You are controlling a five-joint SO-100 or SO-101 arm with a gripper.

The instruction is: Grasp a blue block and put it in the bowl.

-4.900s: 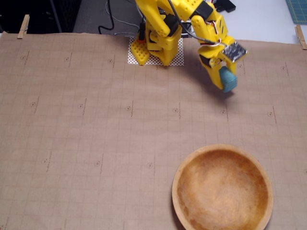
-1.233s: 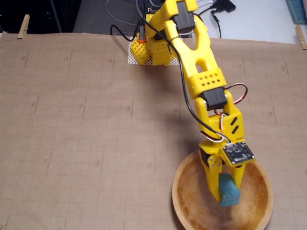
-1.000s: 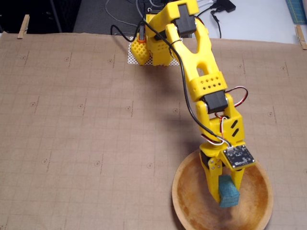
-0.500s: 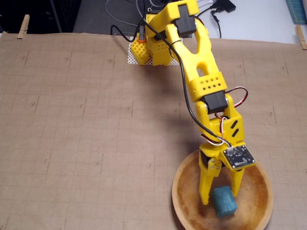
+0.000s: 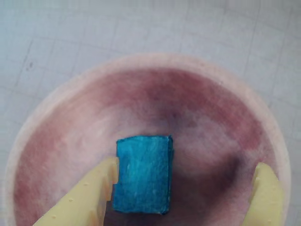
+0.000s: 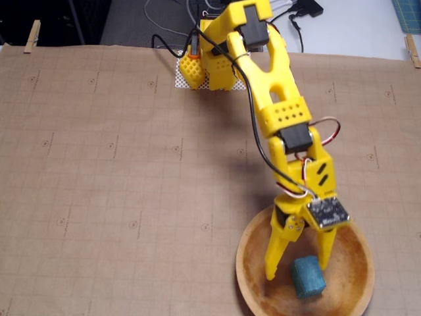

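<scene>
The blue block (image 6: 308, 277) lies on the floor of the wooden bowl (image 6: 245, 245), at the front right of the fixed view. My yellow gripper (image 6: 297, 269) hangs open over the bowl, one finger on each side of the block. In the wrist view the blue block (image 5: 142, 174) lies flat inside the bowl (image 5: 47, 108), close against the left finger (image 5: 82, 200), with a wide gap to the right finger (image 5: 265, 195). The gripper (image 5: 188, 165) holds nothing.
Brown gridded paper (image 6: 118, 184) covers the table, pinned by clothespins (image 6: 31, 36) at its far corners. The arm's base (image 6: 210, 66) stands at the back middle with cables behind it. A teal cutting mat (image 6: 408, 13) shows at the far right corner.
The gripper carried the block from the back right to over the bowl, then opened. The block dropped onto the bowl's floor, and the fingers have spread wider in the last half second.
</scene>
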